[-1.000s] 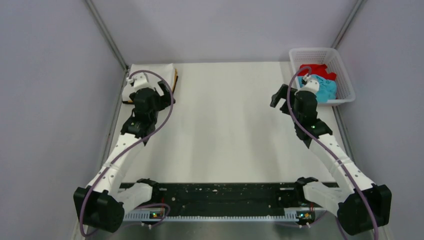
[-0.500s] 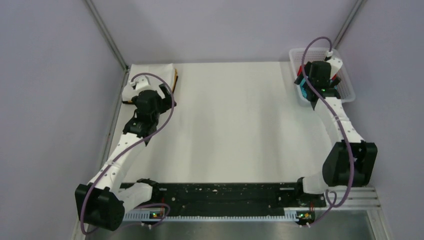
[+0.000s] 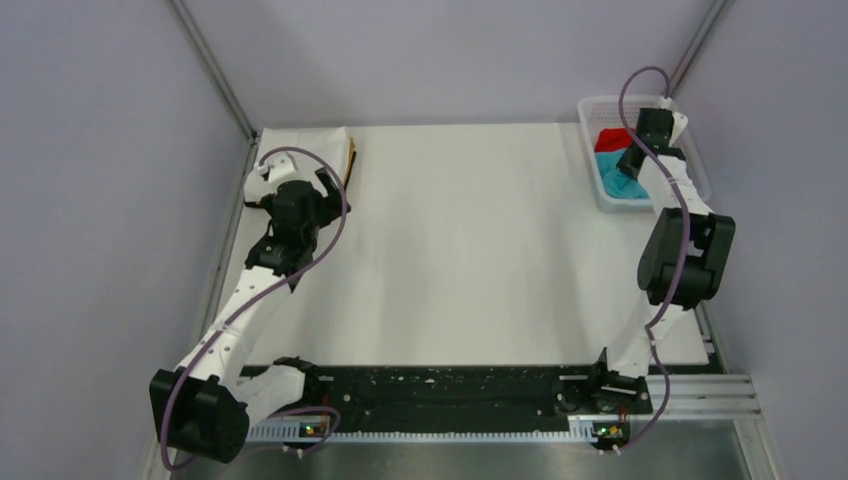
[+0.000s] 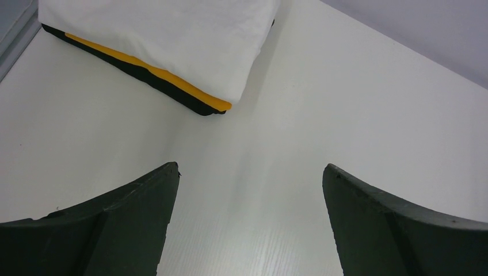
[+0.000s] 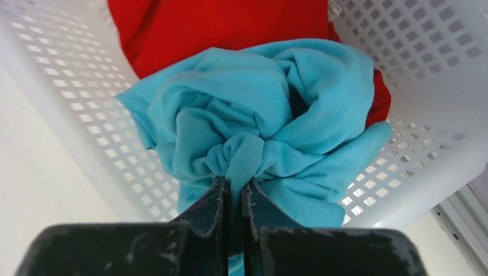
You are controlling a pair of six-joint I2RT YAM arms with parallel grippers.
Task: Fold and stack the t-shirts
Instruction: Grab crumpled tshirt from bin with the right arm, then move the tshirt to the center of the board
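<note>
A turquoise-blue t-shirt [image 5: 270, 109] lies bunched in the white lattice basket [image 5: 414, 52] on top of a bright red t-shirt [image 5: 218, 23]. My right gripper [image 5: 235, 185] is shut on a pinched fold of the turquoise cloth. In the top view that gripper [image 3: 631, 162] reaches into the basket [image 3: 680, 120] at the far right, beside the turquoise t-shirt [image 3: 622, 184] and the red one [image 3: 610, 139]. A folded white t-shirt [image 4: 167, 34] lies on an orange-yellow one [image 4: 147, 68] at the far left. My left gripper [image 4: 250, 172] hangs open just short of that stack [image 3: 310, 150].
A dark layer [image 4: 167, 91] shows under the orange-yellow edge of the stack. The basket stands at the table's far right corner by the wall post [image 3: 700, 50]. The black rail [image 3: 440, 390] with both arm bases runs along the near edge.
My right arm has swung from the table's right side into the basket and its jaws have shut on the turquoise t-shirt. The left arm has stayed put.
</note>
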